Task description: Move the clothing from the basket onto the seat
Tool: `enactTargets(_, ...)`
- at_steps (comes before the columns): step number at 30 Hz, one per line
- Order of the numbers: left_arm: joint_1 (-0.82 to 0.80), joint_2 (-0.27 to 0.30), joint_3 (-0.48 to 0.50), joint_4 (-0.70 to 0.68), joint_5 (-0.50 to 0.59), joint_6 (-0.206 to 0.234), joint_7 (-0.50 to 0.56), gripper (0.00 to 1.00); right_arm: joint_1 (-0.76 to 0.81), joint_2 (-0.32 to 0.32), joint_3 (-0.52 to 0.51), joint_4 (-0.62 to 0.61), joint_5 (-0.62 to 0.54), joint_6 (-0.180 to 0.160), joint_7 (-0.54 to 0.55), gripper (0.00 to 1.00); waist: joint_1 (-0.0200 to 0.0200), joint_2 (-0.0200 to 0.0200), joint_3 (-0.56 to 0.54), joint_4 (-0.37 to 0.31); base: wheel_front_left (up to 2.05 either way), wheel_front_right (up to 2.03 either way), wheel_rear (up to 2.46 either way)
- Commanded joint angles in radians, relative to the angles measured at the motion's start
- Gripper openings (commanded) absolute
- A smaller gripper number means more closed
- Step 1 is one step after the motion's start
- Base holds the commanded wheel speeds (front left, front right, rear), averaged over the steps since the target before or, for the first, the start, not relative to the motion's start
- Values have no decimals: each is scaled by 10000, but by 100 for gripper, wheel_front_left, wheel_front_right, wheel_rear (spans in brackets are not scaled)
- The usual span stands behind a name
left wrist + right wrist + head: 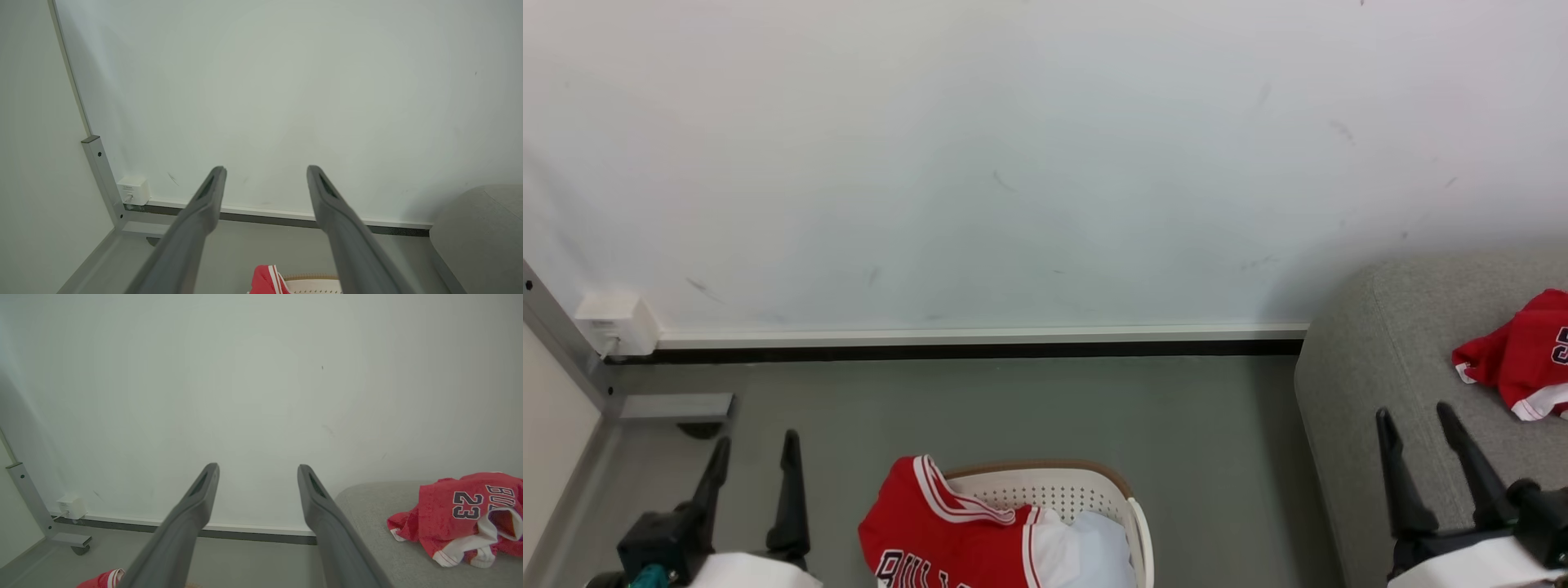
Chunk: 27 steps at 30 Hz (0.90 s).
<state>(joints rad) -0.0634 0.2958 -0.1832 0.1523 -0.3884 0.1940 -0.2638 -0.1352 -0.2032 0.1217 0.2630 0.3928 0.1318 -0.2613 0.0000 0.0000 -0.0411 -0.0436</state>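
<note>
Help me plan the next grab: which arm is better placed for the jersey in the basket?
Left, probably: the left gripper sits beside the jersey draped over the basket rim; the right gripper is by the seat.

Perforated plastic basket (1054, 494); woven cloth seat (1372, 367).

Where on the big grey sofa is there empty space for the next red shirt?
The sofa is bare from its rounded left edge up to the red garment already lying there. The floor between the wall and the basket is bare too. The basket is crowded: a red jersey and a pale sheet.
</note>
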Motion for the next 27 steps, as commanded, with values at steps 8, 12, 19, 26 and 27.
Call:
enactTargets(8,612,-770,747,147,1026,-622,-11,100,463,750,-174,368,-476,-22,-42,100,0,0,157,27,0,0,0)
enactTargets(12,506,-1048,1127,359,1300,-1014,-12,100,208,869,33,405,-515,-22,-43,100,0,0,187,42,0,0,0)
enactTargets(19,423,-1472,1663,524,1800,-1465,-12,100,-36,822,161,413,-403,-22,-44,100,0,0,185,67,0,0,0)
enactTargets(26,362,-1771,2078,657,2102,-1858,-12,100,-111,782,265,390,-324,-22,-45,100,0,0,251,24,0,0,0)
enactTargets(27,352,-1806,2128,681,2136,-1916,-12,100,-132,775,290,392,-317,-22,-45,100,0,0,272,9,0,0,0)
